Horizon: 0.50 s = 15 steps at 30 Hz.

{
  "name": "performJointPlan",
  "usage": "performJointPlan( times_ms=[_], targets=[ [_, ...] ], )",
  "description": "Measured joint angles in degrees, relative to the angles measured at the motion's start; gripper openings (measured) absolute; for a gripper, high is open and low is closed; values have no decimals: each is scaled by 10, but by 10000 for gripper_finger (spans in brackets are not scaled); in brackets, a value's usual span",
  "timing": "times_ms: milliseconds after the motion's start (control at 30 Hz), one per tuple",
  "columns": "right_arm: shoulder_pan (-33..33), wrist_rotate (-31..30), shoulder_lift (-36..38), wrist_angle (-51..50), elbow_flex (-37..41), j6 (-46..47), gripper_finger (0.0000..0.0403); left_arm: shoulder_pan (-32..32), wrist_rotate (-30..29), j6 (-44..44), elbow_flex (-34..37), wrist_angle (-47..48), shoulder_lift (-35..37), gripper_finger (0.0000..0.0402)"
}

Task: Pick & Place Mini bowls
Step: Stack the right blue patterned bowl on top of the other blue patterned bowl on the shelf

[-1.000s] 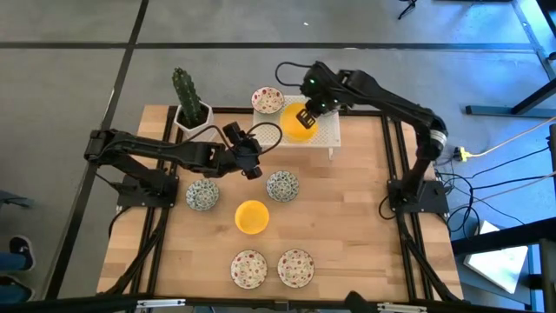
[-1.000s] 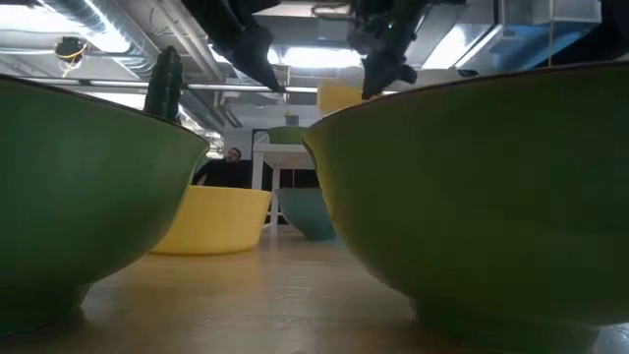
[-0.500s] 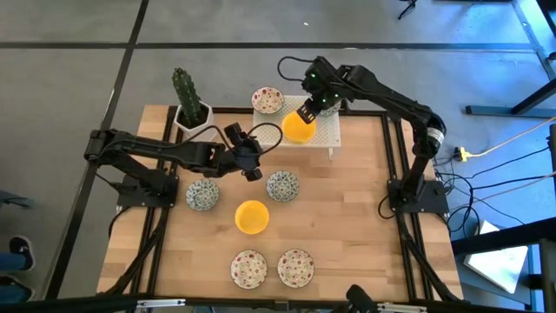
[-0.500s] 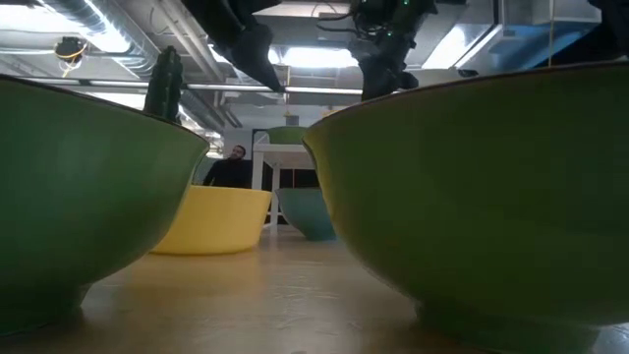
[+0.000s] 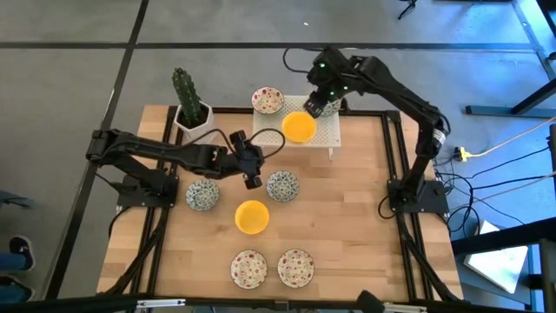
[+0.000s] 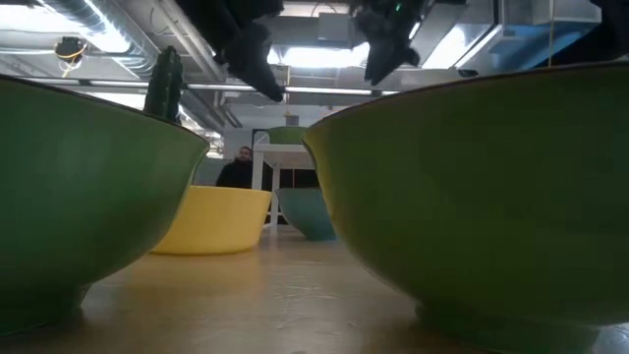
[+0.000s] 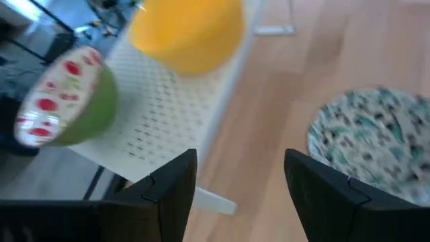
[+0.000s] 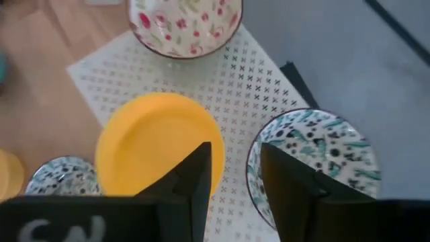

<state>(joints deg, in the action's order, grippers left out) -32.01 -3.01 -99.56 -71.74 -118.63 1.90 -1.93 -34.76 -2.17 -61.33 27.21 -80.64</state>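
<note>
On the white perforated stand (image 5: 317,135) at the table's far side sit a red-speckled mini bowl (image 5: 268,100), a yellow one (image 5: 299,127) and a grey-green patterned one (image 8: 316,161), each on its base. My right gripper (image 5: 317,103) hovers open above the stand, over the gap between the yellow (image 8: 158,144) and patterned bowls, holding nothing. My left gripper (image 5: 251,178) hangs open above the table's middle, beside a patterned bowl (image 5: 282,185). Its fingers (image 7: 168,191) are empty.
On the wood table lie another patterned bowl (image 5: 202,194), a yellow bowl (image 5: 252,216) and two red-speckled bowls (image 5: 248,268) (image 5: 294,268) near the front edge. A cactus in a white pot (image 5: 191,109) stands at the far left. A person shows far behind the table (image 6: 241,167).
My right gripper has opened and let go of the yellow bowl, then risen and drawn back toward the table's far right. The yellow bowl, held tilted over the stand before, now sits flat on it. My left gripper has crept a little toward the near edge.
</note>
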Motion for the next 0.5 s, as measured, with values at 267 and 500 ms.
performJointPlan(
  times_ms=[267,500],
  targets=[
    [70,-4,97,45,138,12,129,-5,95,4,10,23,0,219],
    [178,-3,208,174,341,71,129,-23,197,11,10,27,-6,219]
  ],
)
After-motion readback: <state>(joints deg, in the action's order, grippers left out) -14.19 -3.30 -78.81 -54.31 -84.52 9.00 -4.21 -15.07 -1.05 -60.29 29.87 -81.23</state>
